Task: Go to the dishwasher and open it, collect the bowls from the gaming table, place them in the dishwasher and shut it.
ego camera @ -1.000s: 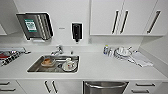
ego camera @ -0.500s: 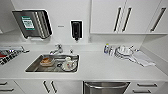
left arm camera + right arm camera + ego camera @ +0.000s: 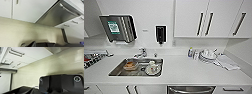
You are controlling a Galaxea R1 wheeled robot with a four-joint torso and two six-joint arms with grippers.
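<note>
Facing a white kitchen counter [image 3: 184, 72] squarely, with the step in hand judged to be the approach to the dishwasher and the opening of its door. Going from the left: one steel paper-towel dispenser [image 3: 119, 28] on the wall, one dish rack [image 3: 92, 58] at the counter's far edge, one chrome tap [image 3: 142, 53] above one sunken stainless-steel sink [image 3: 119, 72] holding what looks like a brownish dish and a white cup on a plate, though too blurred to be sure. Further along, one black soap dispenser [image 3: 160, 34] on the wall, one small blue-capped bottle [image 3: 190, 52], one stack of white plates [image 3: 207, 55], one folded white cloth [image 3: 226, 62]; overhead, white cupboard doors with three dark bar handles [image 3: 209, 23]. Low at the counter's front edge, right of the sink, the built-in stainless-steel-fronted dishwasher [image 3: 191, 89], door shut, its horizontal bar handle showing in the left wrist view [image 3: 67, 9]. Best done by stopping centred on that steel front, staying far enough back for the door to swing down, bending low, and taking the bar near its middle so the pull runs straight. Cannot tell how far either gripper is open or whether anything is held. No bowls seen here.
</note>
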